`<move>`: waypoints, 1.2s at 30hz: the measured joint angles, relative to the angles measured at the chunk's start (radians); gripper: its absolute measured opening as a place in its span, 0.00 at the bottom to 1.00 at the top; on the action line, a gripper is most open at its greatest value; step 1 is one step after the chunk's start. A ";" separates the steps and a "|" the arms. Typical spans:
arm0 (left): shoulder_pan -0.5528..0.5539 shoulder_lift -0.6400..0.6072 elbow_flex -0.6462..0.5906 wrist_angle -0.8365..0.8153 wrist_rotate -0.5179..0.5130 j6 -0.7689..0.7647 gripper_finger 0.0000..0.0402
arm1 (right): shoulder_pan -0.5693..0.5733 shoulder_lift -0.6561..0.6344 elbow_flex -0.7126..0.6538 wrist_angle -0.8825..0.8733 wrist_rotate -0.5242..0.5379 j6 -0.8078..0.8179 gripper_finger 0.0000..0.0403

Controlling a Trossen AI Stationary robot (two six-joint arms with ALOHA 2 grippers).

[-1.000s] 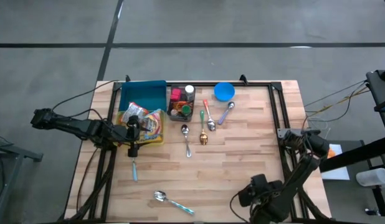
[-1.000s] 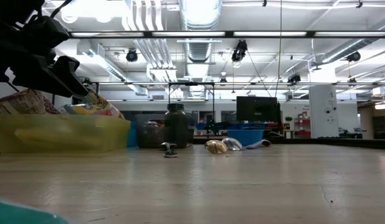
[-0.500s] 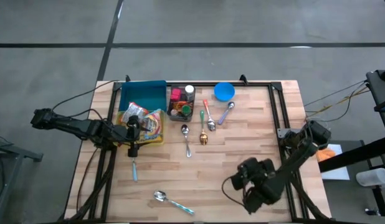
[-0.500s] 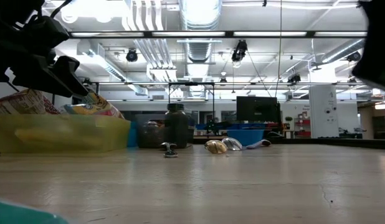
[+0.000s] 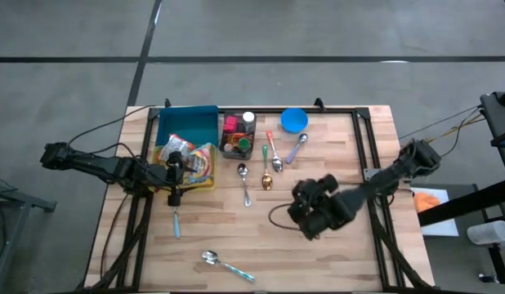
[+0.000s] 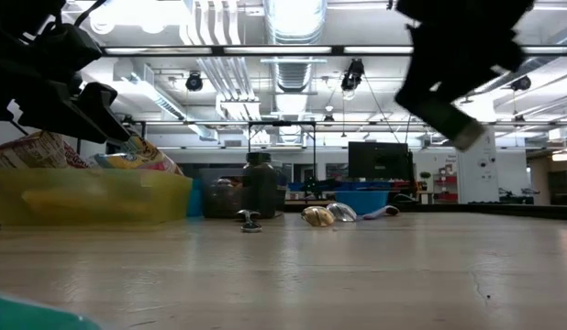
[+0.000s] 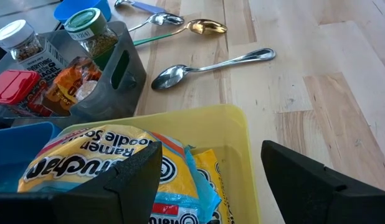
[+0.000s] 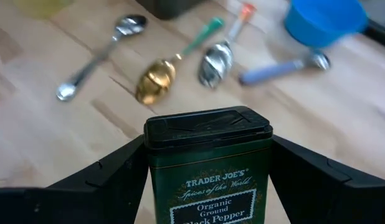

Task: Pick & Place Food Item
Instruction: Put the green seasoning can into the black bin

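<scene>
- High view: right gripper is now seen over mid-table, near the gold spoon; a sec ago it was parked at the near right corner. Left gripper hasn't shifted, held over the yellow bin w/ the ramen pack.
- Low view: right arm is now seen upper right, well above the tabletop; absent a sec ago.
- Left wrist view: fingers are spread wide, nothing held, ramen pack below.
- Right wrist view: pepper tin is clamped upright btwn the fingers, spoons beyond.
- Meaning, as judged: carry phase underway, tin likely headed for the dark caddy; placing not yet done.
</scene>
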 joint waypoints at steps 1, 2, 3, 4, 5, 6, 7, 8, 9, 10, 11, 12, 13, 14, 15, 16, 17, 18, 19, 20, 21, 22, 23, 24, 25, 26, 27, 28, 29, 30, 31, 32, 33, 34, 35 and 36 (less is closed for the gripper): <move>0.000 0.000 0.000 0.000 0.000 0.000 0.68 | -0.023 -0.016 -0.016 0.052 0.000 -0.069 0.73; 0.000 0.000 0.000 0.000 0.000 0.000 0.68 | -0.046 -0.031 -0.033 0.111 0.000 -0.140 0.73; 0.000 0.000 0.000 0.000 0.000 0.000 0.68 | -0.069 -0.046 -0.049 0.174 0.000 -0.212 0.73; 0.000 0.000 0.000 0.000 0.000 0.000 0.68 | -0.091 -0.062 -0.067 0.238 0.000 -0.280 0.73; 0.000 0.000 0.000 0.000 0.000 0.000 0.68 | -0.113 -0.076 -0.087 0.304 0.000 -0.348 0.73; 0.000 0.000 0.000 0.000 0.000 0.000 0.68 | -0.133 -0.090 -0.106 0.370 0.000 -0.412 0.73; 0.000 0.000 0.000 0.000 0.000 0.000 0.68 | -0.155 -0.101 -0.126 0.439 0.000 -0.474 0.73; 0.000 0.000 0.000 0.000 0.000 0.000 0.68 | -0.175 -0.110 -0.146 0.510 -0.002 -0.532 0.73; 0.000 0.000 0.000 0.000 0.000 0.000 0.68 | -0.194 -0.119 -0.166 0.577 -0.004 -0.590 0.73; 0.000 0.000 0.000 0.000 0.000 0.000 0.68 | -0.213 -0.125 -0.185 0.642 -0.008 -0.644 0.73; 0.000 0.000 0.000 0.000 0.000 0.000 0.68 | -0.232 -0.129 -0.202 0.703 -0.016 -0.691 0.73; 0.000 0.000 0.000 0.000 0.000 0.000 0.68 | -0.250 -0.131 -0.218 0.765 -0.032 -0.740 0.73; 0.000 0.000 0.000 0.000 0.000 0.000 0.68 | -0.268 -0.131 -0.232 0.819 -0.048 -0.782 0.73; 0.000 0.000 0.000 0.000 0.000 0.000 0.68 | -0.286 -0.131 -0.246 0.868 -0.064 -0.824 0.73; 0.000 0.000 0.000 0.000 0.000 0.000 0.68 | -0.303 -0.126 -0.255 0.911 -0.078 -0.860 0.73; 0.000 0.000 0.000 0.000 0.000 0.000 0.68 | -0.320 -0.124 -0.262 0.950 -0.088 -0.896 0.73; 0.000 0.000 0.000 0.000 0.000 0.000 0.68 | -0.335 -0.123 -0.271 0.984 -0.094 -0.927 0.73; 0.000 0.000 0.000 0.000 0.000 0.000 0.68 | -0.350 -0.123 -0.281 1.015 -0.094 -0.961 0.73; 0.000 0.000 0.000 0.000 0.000 0.000 0.68 | -0.365 -0.119 -0.290 1.057 -0.094 -0.990 0.73; 0.000 0.000 0.000 0.000 0.000 0.000 0.68 | -0.380 -0.117 -0.300 1.103 -0.103 -1.020 0.73; 0.000 0.000 0.000 0.000 0.000 0.000 0.68 | -0.395 -0.116 -0.312 1.141 -0.120 -1.049 0.73; 0.000 0.000 0.000 0.000 0.000 0.000 0.68 | -0.410 -0.116 -0.325 1.179 -0.136 -1.080 0.73; 0.000 0.000 0.000 0.000 0.000 0.000 0.68 | -0.425 -0.111 -0.335 1.227 -0.157 -1.110 0.73; 0.000 0.000 0.000 0.000 0.000 0.001 0.68 | -0.441 -0.106 -0.344 1.284 -0.180 -1.139 0.73; 0.000 0.000 0.000 0.000 0.000 0.001 0.68 | -0.457 -0.104 -0.357 1.335 -0.207 -1.170 0.73; 0.000 0.000 0.000 0.000 0.000 0.001 0.68 | -0.472 -0.098 -0.370 1.379 -0.229 -1.203 0.73; 0.000 0.000 0.000 0.000 0.000 0.001 0.68 | -0.487 -0.086 -0.377 1.429 -0.245 -1.234 0.73; 0.000 0.000 0.000 0.000 0.000 0.001 0.68 | -0.501 -0.073 -0.382 1.480 -0.262 -1.263 0.73; 0.000 0.000 0.000 0.000 0.000 0.001 0.68 | -0.514 -0.059 -0.386 1.514 -0.267 -1.289 0.73; 0.000 0.000 0.000 0.000 0.000 0.001 0.68 | -0.528 -0.044 -0.388 1.546 -0.268 -1.314 0.73; 0.000 0.000 0.000 -0.001 0.000 0.001 0.68 | -0.542 -0.027 -0.386 1.591 -0.276 -1.340 0.73; 0.000 0.000 0.000 -0.001 0.000 0.003 0.68 | -0.554 -0.010 -0.385 1.627 -0.278 -1.367 0.73; 0.000 0.000 0.000 0.000 0.000 0.003 0.68 | -0.566 0.005 -0.383 1.661 -0.278 -1.392 0.73; 0.000 0.000 0.000 -0.001 0.000 0.003 0.68 | -0.578 0.023 -0.381 1.697 -0.278 -1.416 0.73; 0.000 0.000 0.000 -0.001 0.000 0.003 0.68 | -0.590 0.040 -0.377 1.731 -0.278 -1.439 0.73; 0.000 0.000 0.000 0.000 0.000 0.003 0.68 | -0.603 0.055 -0.373 1.760 -0.278 -1.460 0.73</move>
